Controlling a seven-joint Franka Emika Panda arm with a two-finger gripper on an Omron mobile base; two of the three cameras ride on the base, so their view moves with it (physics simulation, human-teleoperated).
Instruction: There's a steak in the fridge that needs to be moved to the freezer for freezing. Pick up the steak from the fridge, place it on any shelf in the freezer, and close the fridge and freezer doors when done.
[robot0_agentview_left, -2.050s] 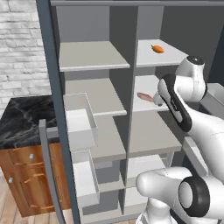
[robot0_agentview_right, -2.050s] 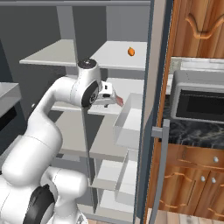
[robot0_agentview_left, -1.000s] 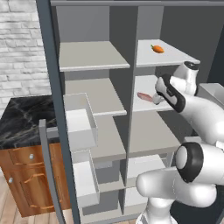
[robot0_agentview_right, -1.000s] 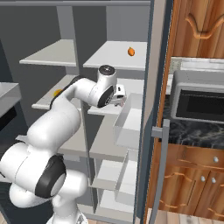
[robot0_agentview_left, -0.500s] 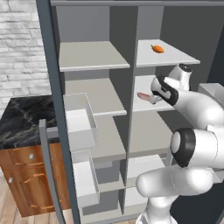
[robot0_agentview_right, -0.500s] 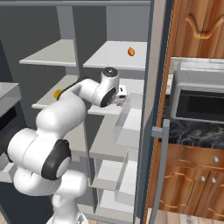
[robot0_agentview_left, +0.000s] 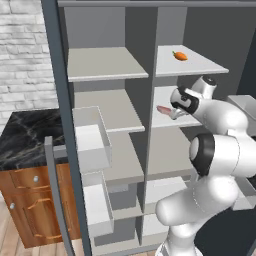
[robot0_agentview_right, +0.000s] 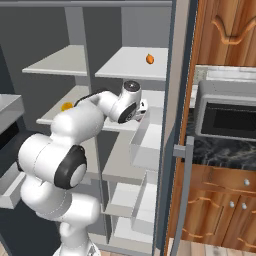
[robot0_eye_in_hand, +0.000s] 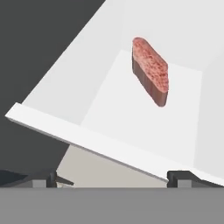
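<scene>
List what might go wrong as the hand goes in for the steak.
1. The open hand is short of the steak, with the shelf's front edge between them; a low approach could hit that lip.
2. The steak lies toward the front of the shelf, so a push instead of a pinch may slide it further in.
3. The arm passes close to the fridge's door bin; swinging out toward the freezer might clip it.

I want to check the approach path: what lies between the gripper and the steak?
In the hand view, bare pale shelf surface and its front edge lie between the open gripper and the steak; nothing else stands there.
</scene>
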